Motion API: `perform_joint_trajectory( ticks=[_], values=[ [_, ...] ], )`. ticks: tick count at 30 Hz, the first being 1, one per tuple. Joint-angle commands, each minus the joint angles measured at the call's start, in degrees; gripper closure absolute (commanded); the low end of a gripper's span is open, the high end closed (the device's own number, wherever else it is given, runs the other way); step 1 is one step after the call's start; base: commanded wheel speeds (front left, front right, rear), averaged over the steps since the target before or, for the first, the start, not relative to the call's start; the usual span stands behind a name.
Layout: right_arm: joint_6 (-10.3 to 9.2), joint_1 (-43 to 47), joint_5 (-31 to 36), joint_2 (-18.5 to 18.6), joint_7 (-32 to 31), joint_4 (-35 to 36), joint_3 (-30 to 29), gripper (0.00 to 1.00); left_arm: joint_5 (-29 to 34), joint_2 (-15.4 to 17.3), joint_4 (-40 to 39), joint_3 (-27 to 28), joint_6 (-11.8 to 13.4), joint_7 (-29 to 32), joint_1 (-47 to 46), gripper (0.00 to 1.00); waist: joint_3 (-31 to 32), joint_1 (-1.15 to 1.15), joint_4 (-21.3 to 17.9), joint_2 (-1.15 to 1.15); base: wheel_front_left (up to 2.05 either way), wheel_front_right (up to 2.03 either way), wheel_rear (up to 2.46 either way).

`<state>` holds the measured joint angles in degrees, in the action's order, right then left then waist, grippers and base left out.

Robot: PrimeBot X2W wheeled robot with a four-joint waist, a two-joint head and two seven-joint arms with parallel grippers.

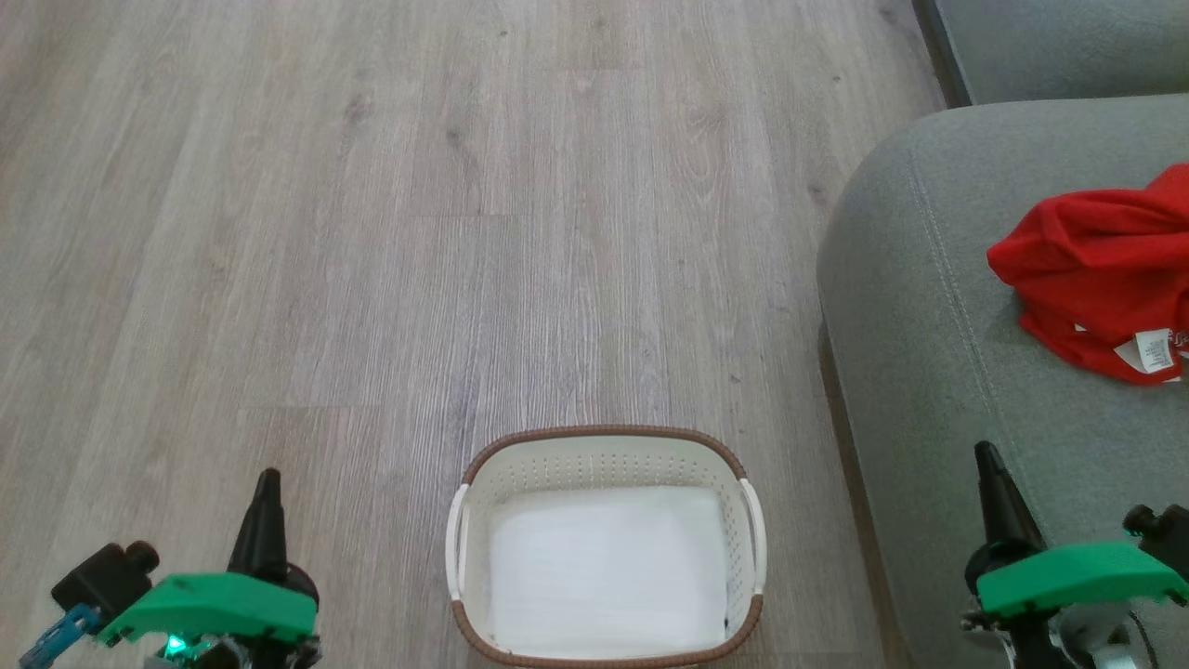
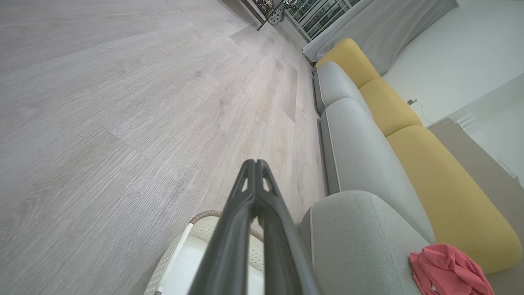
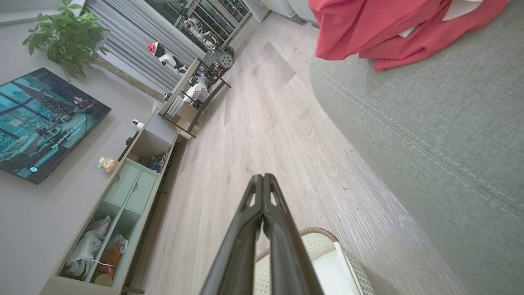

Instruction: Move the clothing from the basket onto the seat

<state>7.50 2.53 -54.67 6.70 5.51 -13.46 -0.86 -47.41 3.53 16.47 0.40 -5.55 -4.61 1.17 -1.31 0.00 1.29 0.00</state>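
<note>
Presently, item by item.

- **Clothing** (image 1: 1096, 269): red garments in one crumpled heap, with a white label at the lower edge. It lies on the seat, at the right margin of the head view.
- **Seat** (image 1: 915, 316): grey fabric cushion with a rounded corner and a stitched seam.
- **Basket** (image 1: 604, 434): white, perforated, with a brown woven rim and white side handles. It stands on the wooden floor (image 1: 372, 232) just beside the seat's front, its pale bottom in full view.
- **Left gripper** (image 1: 268, 478): fingers pressed together, holding nothing. It is at the lower left of the head view, over the floor and left of the basket. The clothing is well apart from it, beyond the basket and the seat's edge.
- **Right gripper** (image 1: 985, 455): fingers together, empty. In the head view it shows against the near part of the seat. The clothing lies ahead of it and a little to its right, not touching. In the right wrist view the red heap sits at the top, past the fingertips, with the basket rim at the bottom.
</note>
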Motion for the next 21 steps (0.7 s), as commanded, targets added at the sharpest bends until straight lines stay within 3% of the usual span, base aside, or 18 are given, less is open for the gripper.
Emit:
perform_joint_trajectory(
  ticks=[1, 21],
  values=[
    [0.0, -3.39, -1.36, 0.03, -0.34, 1.5, 0.04, 1.0, -1.5, 0.27, -2.08, 1.29, -0.46, 0.22, -3.28, 1.0, 0.02, 0.0, -0.02, 0.0, 0.0, 0.0, 0.0],
    [0.0, -4.89, -12.03, -0.84, -3.43, 0.92, -1.28, 1.0, -13.94, 0.0, -2.17, 2.69, -0.89, 3.36, -4.46, 1.0, 0.34, 0.0, -0.39, 0.0, 0.0, 0.0, 0.0]
  ],
)
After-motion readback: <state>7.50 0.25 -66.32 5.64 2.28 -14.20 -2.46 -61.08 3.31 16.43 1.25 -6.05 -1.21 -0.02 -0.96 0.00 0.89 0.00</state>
